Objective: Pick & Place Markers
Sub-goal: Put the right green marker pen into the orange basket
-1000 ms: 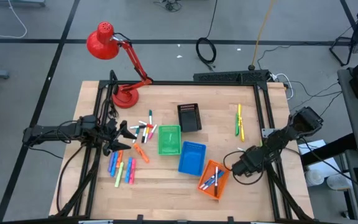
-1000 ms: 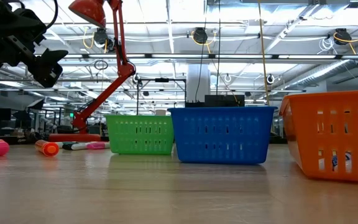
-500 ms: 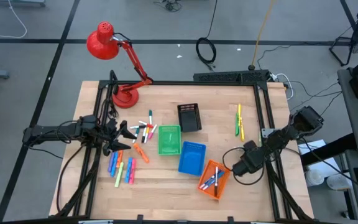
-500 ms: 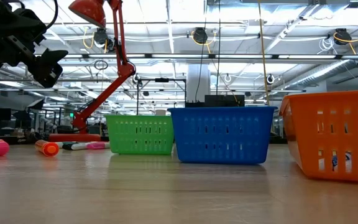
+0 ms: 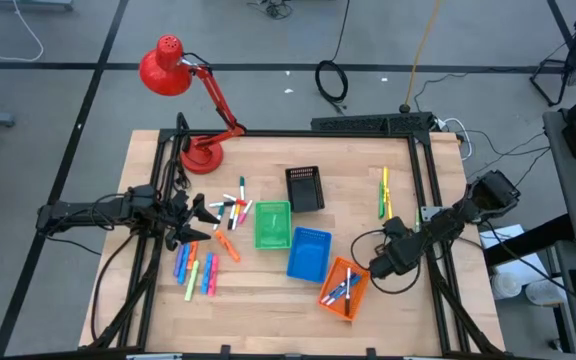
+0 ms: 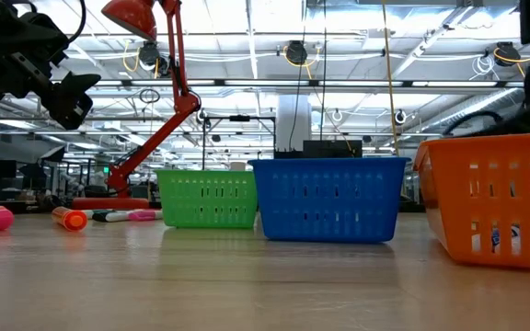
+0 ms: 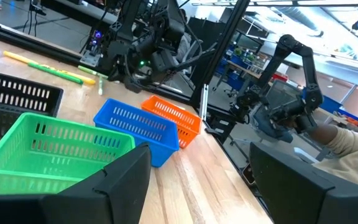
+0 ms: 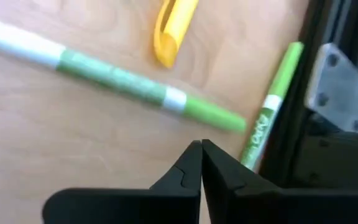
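On your worktop, only the orange basket holds markers (most lie loose), left gripper fingers spread, right gripper fingers clenched empty.

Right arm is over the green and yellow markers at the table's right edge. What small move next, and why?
Probably open the right pincer first: its fingers meet tip to tip, holding nothing, just short of the long green-and-white marker lying flat on the wooden table. Then lower around it.

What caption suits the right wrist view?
Shut right gripper above green markers and a yellow one on the table.
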`<state>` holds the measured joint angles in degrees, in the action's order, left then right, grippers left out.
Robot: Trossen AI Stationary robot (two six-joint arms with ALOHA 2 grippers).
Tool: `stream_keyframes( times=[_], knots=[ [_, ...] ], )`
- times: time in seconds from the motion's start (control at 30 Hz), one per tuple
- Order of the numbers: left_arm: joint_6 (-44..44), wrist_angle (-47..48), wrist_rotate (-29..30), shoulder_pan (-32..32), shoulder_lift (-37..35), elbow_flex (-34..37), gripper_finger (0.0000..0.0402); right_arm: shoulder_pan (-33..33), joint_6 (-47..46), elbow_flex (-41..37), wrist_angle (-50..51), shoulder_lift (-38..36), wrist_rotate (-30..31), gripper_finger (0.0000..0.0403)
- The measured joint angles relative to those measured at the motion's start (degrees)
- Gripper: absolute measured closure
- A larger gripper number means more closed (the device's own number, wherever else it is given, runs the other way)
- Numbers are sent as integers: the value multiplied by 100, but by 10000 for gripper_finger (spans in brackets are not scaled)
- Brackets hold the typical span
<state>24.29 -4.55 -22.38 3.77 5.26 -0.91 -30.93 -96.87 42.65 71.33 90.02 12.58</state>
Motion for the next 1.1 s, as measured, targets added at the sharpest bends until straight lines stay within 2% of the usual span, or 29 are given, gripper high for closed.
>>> stream_keyframes(
  times=[0.1, 0.2, 0.37, 0.57, 0.73, 0.93, 1.03, 1.1],
  knots=[
    [2, -2, 1, -2, -2, 0, 128, 98, 32, 220, 720, -13, -196, 403],
    [1, -12, 1, -1, -2, -3, 128, 257, 93, 226, 1126, 1, -659, 403],
    [9, -8, -3, -2, 23, -4, 128, 390, 138, -75, 723, 3, -811, 403],
    [8, -8, -3, -2, 37, -4, 128, 619, 226, -45, 680, 71, -848, 403],
    [8, -6, -1, -2, 35, -4, 128, 774, 493, -5, 468, 61, -1170, 403],
    [3, -1, -1, 0, 37, -4, 128, 773, 1033, 263, 191, 27, -2056, 403],
    [2, 1, -2, 0, 36, -4, 128, 767, 1144, 370, -410, 30, -2542, 403],
    [7, -3, -1, 0, 37, -4, 128, 756, 1370, 352, -924, 22, -2641, 403]
  ],
)
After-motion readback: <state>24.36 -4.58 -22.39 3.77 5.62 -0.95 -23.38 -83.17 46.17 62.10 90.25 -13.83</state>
